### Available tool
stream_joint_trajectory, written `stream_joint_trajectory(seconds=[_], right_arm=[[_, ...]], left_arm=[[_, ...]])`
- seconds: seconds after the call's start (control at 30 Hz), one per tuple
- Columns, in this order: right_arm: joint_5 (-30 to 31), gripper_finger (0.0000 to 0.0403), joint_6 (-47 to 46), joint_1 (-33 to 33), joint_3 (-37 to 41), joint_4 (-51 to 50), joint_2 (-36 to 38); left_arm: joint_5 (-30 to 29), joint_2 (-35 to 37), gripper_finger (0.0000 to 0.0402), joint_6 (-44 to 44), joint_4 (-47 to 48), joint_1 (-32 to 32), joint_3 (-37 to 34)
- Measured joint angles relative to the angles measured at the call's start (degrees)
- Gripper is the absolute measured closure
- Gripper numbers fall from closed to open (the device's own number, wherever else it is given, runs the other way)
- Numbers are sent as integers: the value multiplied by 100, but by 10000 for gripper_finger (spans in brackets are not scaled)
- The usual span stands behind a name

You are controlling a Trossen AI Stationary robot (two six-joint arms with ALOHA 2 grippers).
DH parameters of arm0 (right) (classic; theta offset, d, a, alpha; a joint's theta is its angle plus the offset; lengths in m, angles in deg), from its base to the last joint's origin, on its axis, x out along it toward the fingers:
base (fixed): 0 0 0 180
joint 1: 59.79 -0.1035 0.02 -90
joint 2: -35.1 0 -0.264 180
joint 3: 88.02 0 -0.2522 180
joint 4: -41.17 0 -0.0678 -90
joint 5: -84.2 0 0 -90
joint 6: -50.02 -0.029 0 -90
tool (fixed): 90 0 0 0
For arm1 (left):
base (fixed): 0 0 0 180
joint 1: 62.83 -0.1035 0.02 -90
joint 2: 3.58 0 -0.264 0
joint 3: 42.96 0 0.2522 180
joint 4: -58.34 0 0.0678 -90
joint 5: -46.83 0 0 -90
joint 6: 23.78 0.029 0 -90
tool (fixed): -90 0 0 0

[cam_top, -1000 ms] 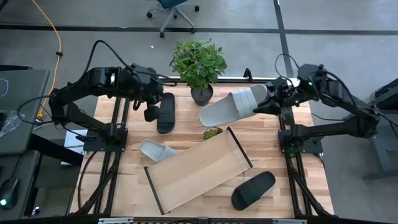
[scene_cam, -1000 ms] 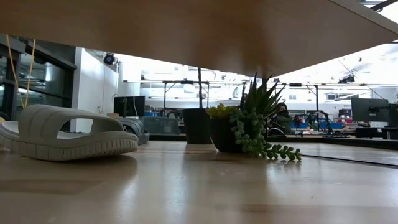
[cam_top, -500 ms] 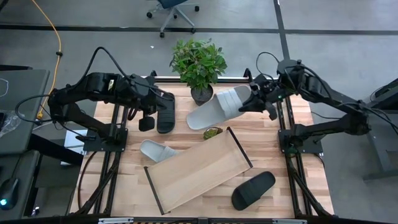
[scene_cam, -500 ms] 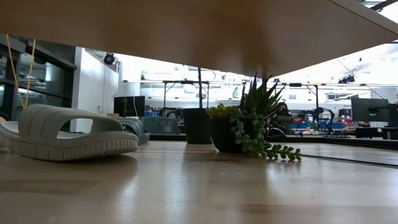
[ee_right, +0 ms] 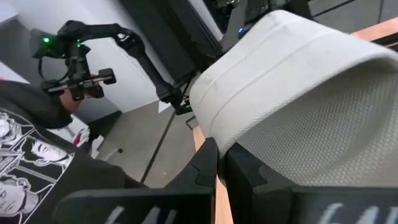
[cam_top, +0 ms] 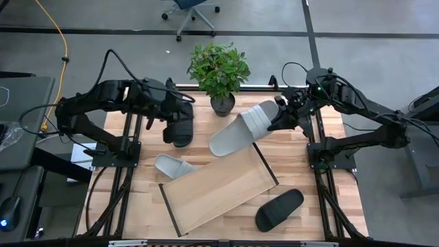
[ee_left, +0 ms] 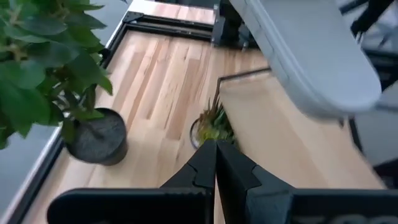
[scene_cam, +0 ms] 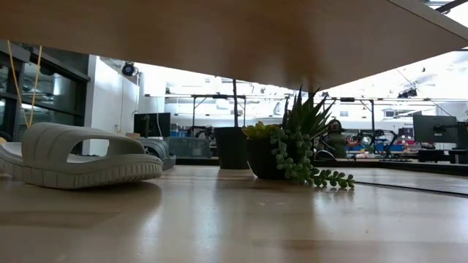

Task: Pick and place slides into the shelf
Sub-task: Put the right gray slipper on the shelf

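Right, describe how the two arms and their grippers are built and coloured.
Both arms are dark, near-black jointed links with black cables looping above them. The left gripper ends in two matte black wedge-shaped fingers. The right gripper has the same black angular fingers, and a small green light glows on the right arm near its wrist.

A small green succulent in a round pot (ee_left: 212,127) sits on the slatted light-wood tabletop (ee_left: 161,81). Beside it stands a dark round pot with a leafy green plant (ee_left: 96,135); a light grey slide (ee_left: 311,53) hangs above it, and the left gripper's dark fingers (ee_left: 216,163) meet just before it.

A leafy potted plant (cam_top: 219,71) and small succulent (scene_cam: 292,150) stand on the table (cam_top: 322,199).
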State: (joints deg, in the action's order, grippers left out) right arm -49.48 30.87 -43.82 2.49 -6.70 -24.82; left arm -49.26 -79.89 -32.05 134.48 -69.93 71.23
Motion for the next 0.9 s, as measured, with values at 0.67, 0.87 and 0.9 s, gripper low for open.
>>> stream_joint_trajectory(seconds=[0.67,0.87,0.9], right_arm=[[-53,403,288,-450,0,-112,0],[700,403,719,-706,0,-424,0],[842,403,778,-746,0,-487,0]], left_arm=[[2231,-563,211,-1294,-1283,-84,7],[2770,-761,158,-1924,-1628,-145,-11],[2900,-820,152,-1999,-1697,-201,-6]])
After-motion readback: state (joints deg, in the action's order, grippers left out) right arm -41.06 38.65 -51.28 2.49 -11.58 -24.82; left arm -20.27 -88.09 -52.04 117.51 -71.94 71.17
